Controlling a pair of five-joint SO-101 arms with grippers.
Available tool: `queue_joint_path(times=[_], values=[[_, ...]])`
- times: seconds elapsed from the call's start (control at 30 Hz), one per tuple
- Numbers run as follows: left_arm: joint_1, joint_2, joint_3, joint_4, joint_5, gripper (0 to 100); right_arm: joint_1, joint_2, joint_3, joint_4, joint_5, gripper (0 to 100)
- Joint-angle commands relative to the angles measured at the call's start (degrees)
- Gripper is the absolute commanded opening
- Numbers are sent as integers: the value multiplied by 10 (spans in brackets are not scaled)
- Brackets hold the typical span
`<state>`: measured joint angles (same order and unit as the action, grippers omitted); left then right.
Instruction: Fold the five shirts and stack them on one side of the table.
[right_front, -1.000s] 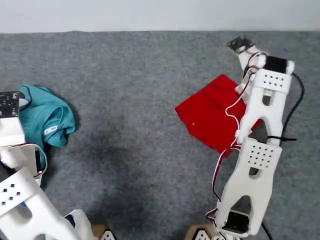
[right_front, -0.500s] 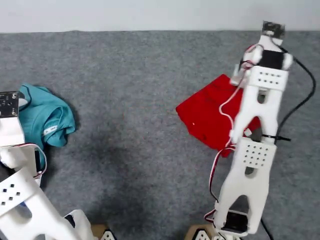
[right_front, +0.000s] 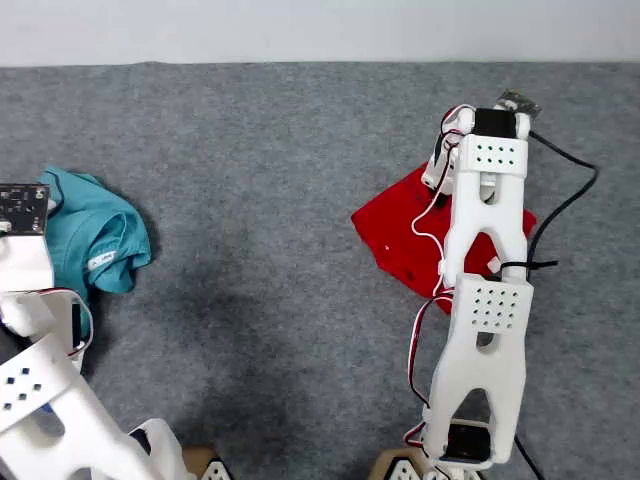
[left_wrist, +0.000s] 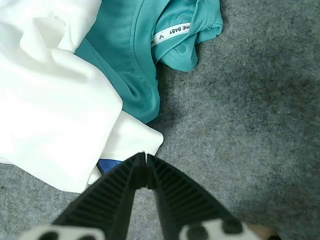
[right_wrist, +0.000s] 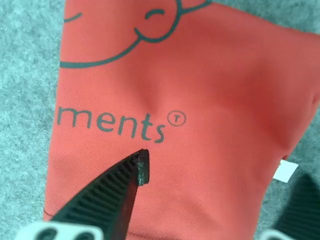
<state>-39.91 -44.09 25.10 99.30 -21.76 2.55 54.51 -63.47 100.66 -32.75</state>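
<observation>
A folded red shirt (right_front: 400, 235) with dark print lies on the right side of the grey table; the right wrist view shows it as the red shirt (right_wrist: 200, 90) close beneath the camera. My right gripper (right_wrist: 220, 187) hangs open just above it, one fingertip (right_wrist: 139, 167) over the print, and the right arm (right_front: 488, 170) covers the shirt's far part. At the left edge lies a crumpled teal shirt (right_front: 95, 235), seen again as the teal shirt (left_wrist: 150, 55) beside a white shirt (left_wrist: 50, 110). My left gripper (left_wrist: 146, 167) is shut and empty above the white shirt's edge.
A bit of blue cloth (left_wrist: 107, 165) peeks out under the white shirt. The grey felt table (right_front: 270, 180) stretches between the two arms. The left arm (right_front: 30, 340) stands over the near left corner.
The right arm reached toward the table's far edge, then drew back and to the left over the red shirt. The left arm and the teal shirt have not moved.
</observation>
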Motion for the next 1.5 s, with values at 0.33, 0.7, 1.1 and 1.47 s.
queue_joint_path(times=[0.33,0.7,1.1,1.47], values=[[4,-6,37,-39,-6,6,-7,118,-4,-4,-33,446],[4,-6,38,-55,-6,6,46,139,-50,22,26,32],[4,-6,38,-60,-6,6,181,61,-103,23,314,9],[4,-6,38,-69,-6,6,325,-58,24,22,563,9]])
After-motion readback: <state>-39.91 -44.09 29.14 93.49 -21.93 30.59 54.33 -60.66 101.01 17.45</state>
